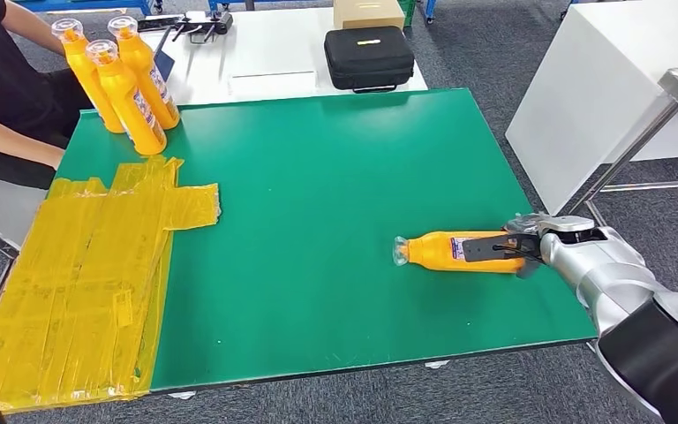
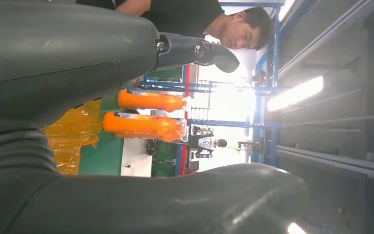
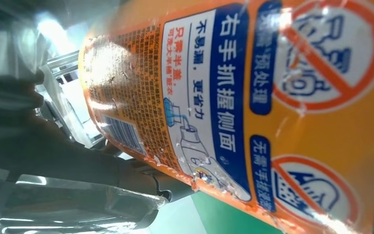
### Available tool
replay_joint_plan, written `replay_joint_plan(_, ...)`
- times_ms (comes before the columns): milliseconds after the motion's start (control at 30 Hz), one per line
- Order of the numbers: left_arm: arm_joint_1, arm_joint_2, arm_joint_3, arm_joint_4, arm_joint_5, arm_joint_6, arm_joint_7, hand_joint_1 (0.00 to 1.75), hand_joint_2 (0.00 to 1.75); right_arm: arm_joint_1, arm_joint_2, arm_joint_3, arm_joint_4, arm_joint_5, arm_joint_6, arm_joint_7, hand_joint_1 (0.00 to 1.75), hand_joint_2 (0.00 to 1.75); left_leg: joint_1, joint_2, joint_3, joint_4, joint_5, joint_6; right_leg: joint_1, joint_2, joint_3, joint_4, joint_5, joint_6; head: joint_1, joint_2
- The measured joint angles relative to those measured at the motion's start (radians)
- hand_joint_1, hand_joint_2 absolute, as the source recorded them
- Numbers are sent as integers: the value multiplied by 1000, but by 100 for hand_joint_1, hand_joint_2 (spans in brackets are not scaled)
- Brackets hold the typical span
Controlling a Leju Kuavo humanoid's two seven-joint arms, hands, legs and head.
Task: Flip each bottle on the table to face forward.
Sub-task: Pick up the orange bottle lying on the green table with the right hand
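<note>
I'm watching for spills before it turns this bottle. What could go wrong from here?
The right hand holds the lying bottle only at its base end, so the bottle may slip or swing when lifted. It also lies near the table's right edge and could roll off if dropped.

This looks like a robotics lab or industrial test hall. A green work mat [image 1: 335,221] covers a table on grey carpet tile floor [image 1: 503,53], with white tables [image 1: 256,53] beyond its far edge carrying a black equipment case [image 1: 369,57] and a cardboard box [image 1: 368,11]. The left wrist view shows blue metal racking [image 2: 268,73], long ceiling strip lights [image 2: 294,92] and a high, bare ceiling. A seated person [image 1: 0,79] waits at the mat's far left corner
</note>
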Motion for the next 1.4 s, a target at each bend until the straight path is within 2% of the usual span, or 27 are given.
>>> replay_joint_plan(433,26,0,0,-12,21,37,-22,0,0,-6,41,-8,0,-18,-1,-40,175,175,0,1,1,0,0,0,0,1,1,0,0,0,0,0)
replay_joint_plan(500,40,0,0,-16,39,21,1,0,0,-6,49,-23,0,-65,7,-56,175,175,0,1,1,0,0,0,0,1,1,0,0,0,0,0)
replay_joint_plan(567,53,0,0,-17,81,-23,59,0,0,-4,55,-55,-2,-154,37,-97,175,175,0,0,0,0,0,0,0,1,0,0,0,0,0,0)
replay_joint_plan(700,73,0,1,-3,201,-162,198,0,175,17,62,-170,-40,-391,124,-200,175,175,0,-1,-1,0,1,1,0,0,-1,0,0,0,0,0)
replay_joint_plan(833,49,1,-8,57,308,-274,305,0,175,111,77,-309,-166,-584,104,-238,175,175,0,-2,-2,0,1,1,0,-1,-1,0,-1,0,0,0)
replay_joint_plan(933,7,3,-39,114,342,-298,331,0,175,212,116,-409,-293,-632,39,-217,175,175,0,-4,-4,0,1,0,0,-2,-2,0,-1,0,0,0)
replay_joint_plan(1067,-39,3,-93,163,359,-305,346,0,175,294,196,-496,-429,-616,-32,-152,175,175,0,-1,-4,0,1,0,0,-2,-4,0,-1,0,0,0)
replay_joint_plan(1300,-78,3,-159,212,371,-328,363,0,175,364,280,-577,-568,-567,-70,-101,175,175,1,-1,-6,0,1,0,0,-2,-5,0,-1,0,0,0)
replay_joint_plan(1400,-121,-2,-222,246,380,-342,381,0,175,373,352,-584,-595,-513,-112,-52,175,175,1,0,-6,0,1,0,0,0,-5,0,0,0,0,0)
